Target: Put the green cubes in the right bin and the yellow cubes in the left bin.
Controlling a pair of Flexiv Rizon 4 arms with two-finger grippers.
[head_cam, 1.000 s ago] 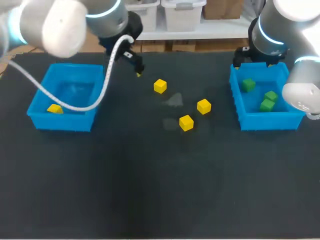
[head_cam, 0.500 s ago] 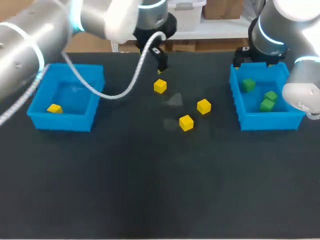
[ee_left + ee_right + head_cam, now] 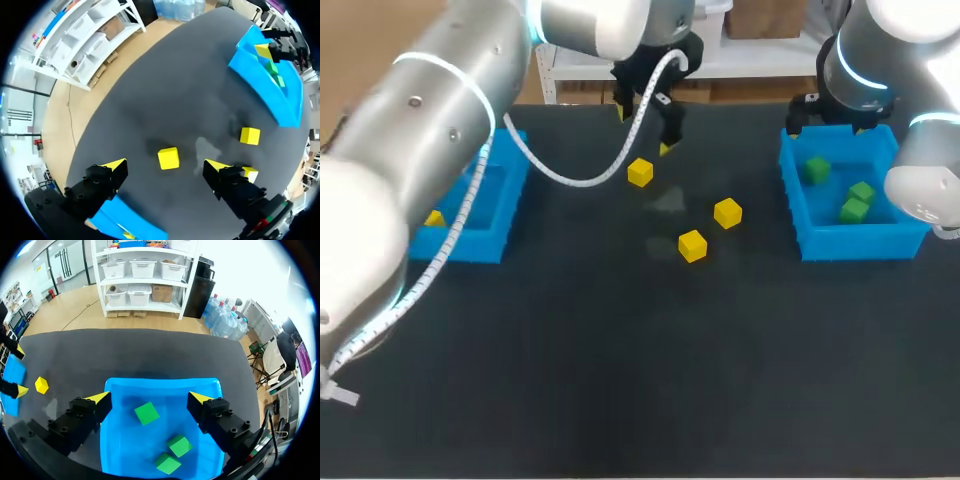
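Swinging across from the left bin (image 3: 470,240), the left gripper (image 3: 643,130) is now hovering over the farthest yellow cube (image 3: 640,172), its fingers spread wide apart and touching nothing. A second yellow cube (image 3: 727,212) and a third yellow cube (image 3: 692,245) are lying on the tabletop (image 3: 620,380), and a fourth yellow cube (image 3: 435,218) is sitting in the left bin. The right gripper (image 3: 148,399) is hanging over the right bin (image 3: 800,215), fingers apart, above three green cubes (image 3: 854,210).
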